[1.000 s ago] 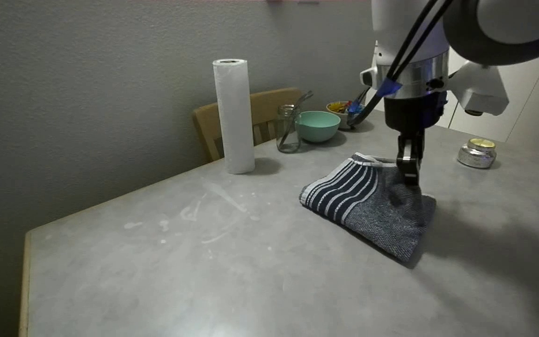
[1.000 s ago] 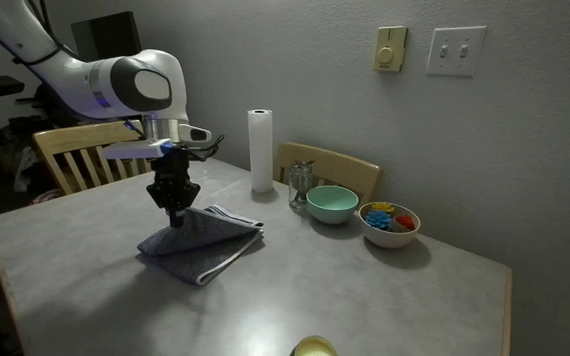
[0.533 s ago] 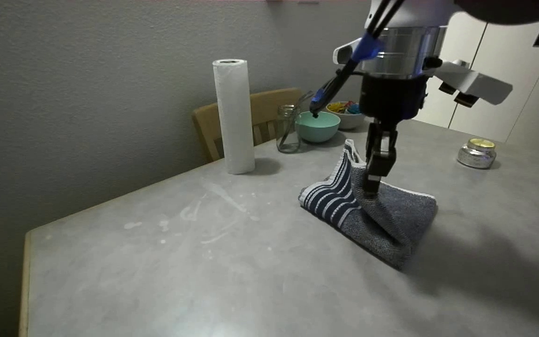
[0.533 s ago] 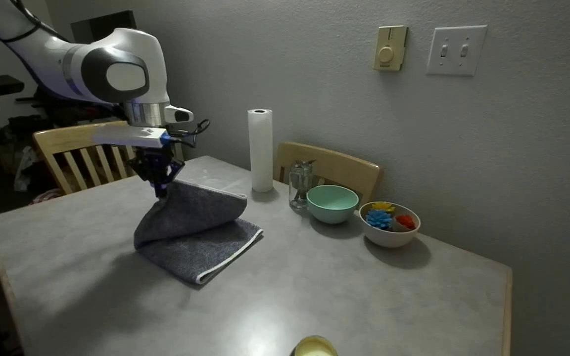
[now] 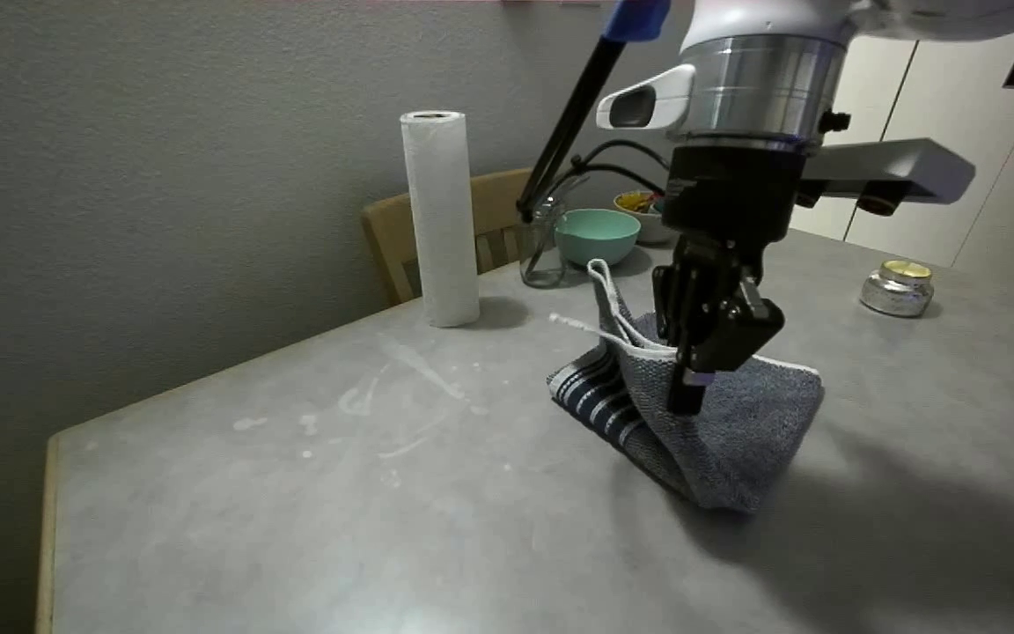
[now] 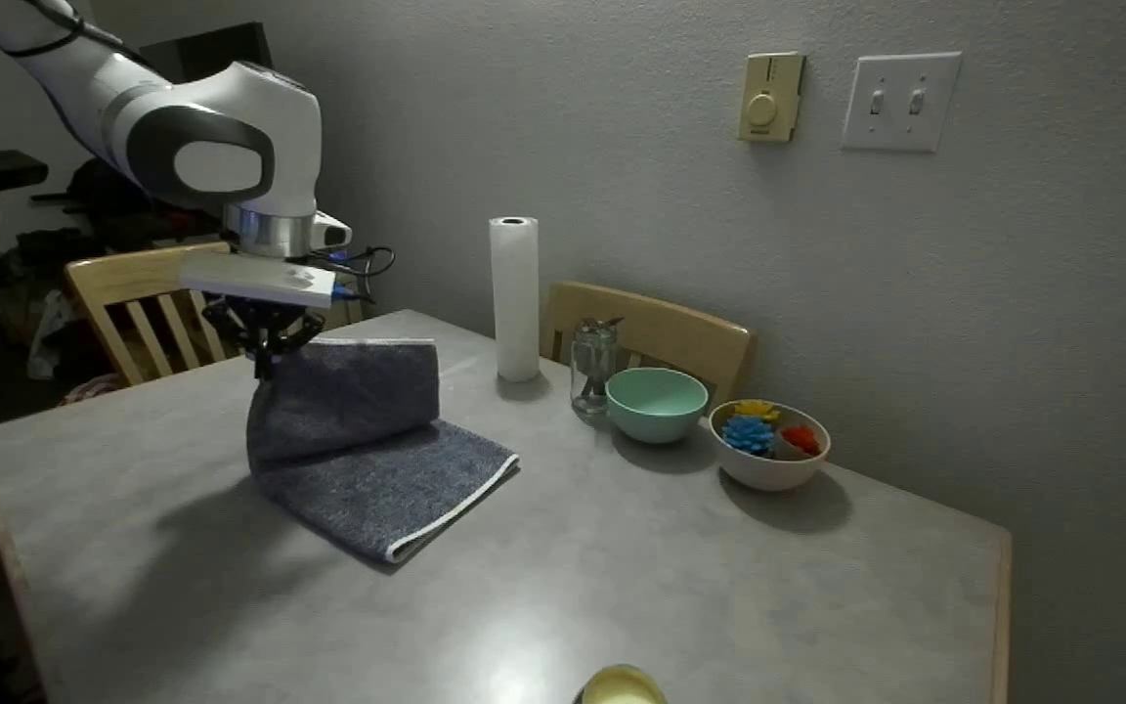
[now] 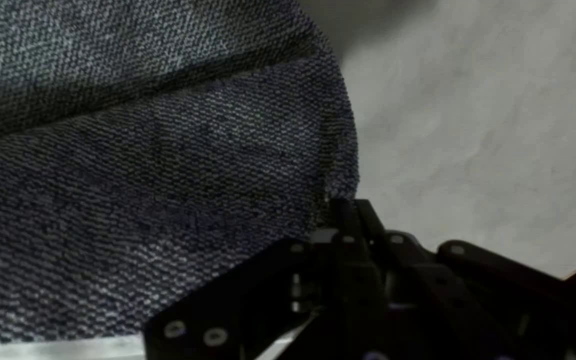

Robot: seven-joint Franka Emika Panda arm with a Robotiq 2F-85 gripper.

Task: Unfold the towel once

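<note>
Left of the paper roll (image 6: 515,298), in an exterior view, the fingers (image 6: 263,366) hang above the surface (image 6: 612,548), closed together and gripping a pinch of the towel (image 6: 368,469). The towel rests left of the roll and nearer the camera, its lower layer (image 6: 416,499) flat, its upper flap (image 6: 358,391) raised but not turned over. Right of the roll stand a glass jar (image 6: 589,366), near it, then a green bowl (image 6: 658,406), then a white bowl (image 6: 766,467), close beside the green one. Risks, in my judgement: the pinch looks small and sits at the flap's left end only, so the cloth may slip out and the flap drop back onto the lower layer. Nothing is seen holding that layer, so a low pull could drag the whole towel instead of unfolding it. The unsupported right end may curl and land bunched. Differences between views: the striped band (image 5: 597,401) is seen solely in an exterior view; the wrist view lacks it. The wrist view does show the fingers meeting at the cloth's edge, a detail indistinct in both exterior views. How many layers they hold cannot be told.
</note>
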